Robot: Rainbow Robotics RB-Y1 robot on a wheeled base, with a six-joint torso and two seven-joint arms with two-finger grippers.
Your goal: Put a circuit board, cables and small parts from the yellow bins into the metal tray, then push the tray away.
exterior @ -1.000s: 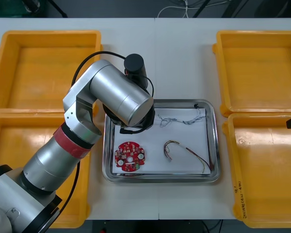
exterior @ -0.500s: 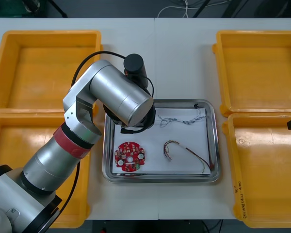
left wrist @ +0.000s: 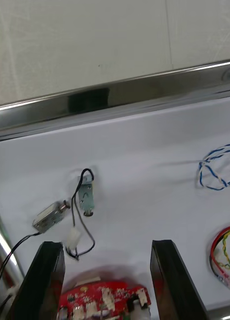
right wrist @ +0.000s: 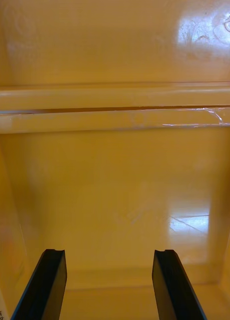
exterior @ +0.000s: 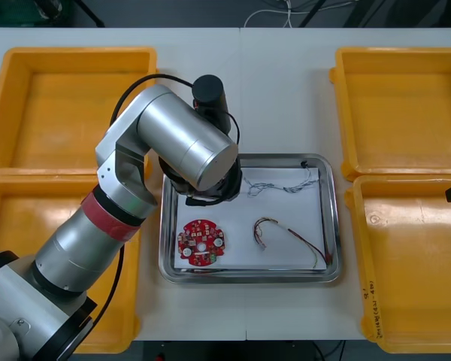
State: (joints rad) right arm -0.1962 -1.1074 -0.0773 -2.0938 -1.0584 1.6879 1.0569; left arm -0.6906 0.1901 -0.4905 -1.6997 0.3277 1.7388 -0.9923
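Since the tray (exterior: 332,226) looks fully loaded, we judge the push to be what is left, and that is where things could go wrong. Our left claw (left wrist: 106,245) hangs released, holding nothing, over the tray's far left corner, with the parts (left wrist: 51,218) and their thin black cable (left wrist: 79,235) lying just beyond its fingertips and the board (left wrist: 95,302) right beside them. If we lowered it straight down here, a finger could land on a part or hook the black cable, and dragging that would pull the parts along or up against the rim. If we pressed on the shiny rim off-centre, the tray could twist on the desk (exterior: 278,90) and run into the right bins, or the finger could slip off the rim. A jerky shove might also slide the loose cables about. As for contents, the tray holds the board at near left, the red-yellow cable (exterior: 286,235) at near right, the blue-white cable (exterior: 282,184) at far right, and the parts at far left. The four bins (exterior: 68,113) show bare floors wherever we can see them, though our left arm covers some of the near left one. Our right claw (right wrist: 109,252) hovers released over the near right bin, nothing between its fingers.
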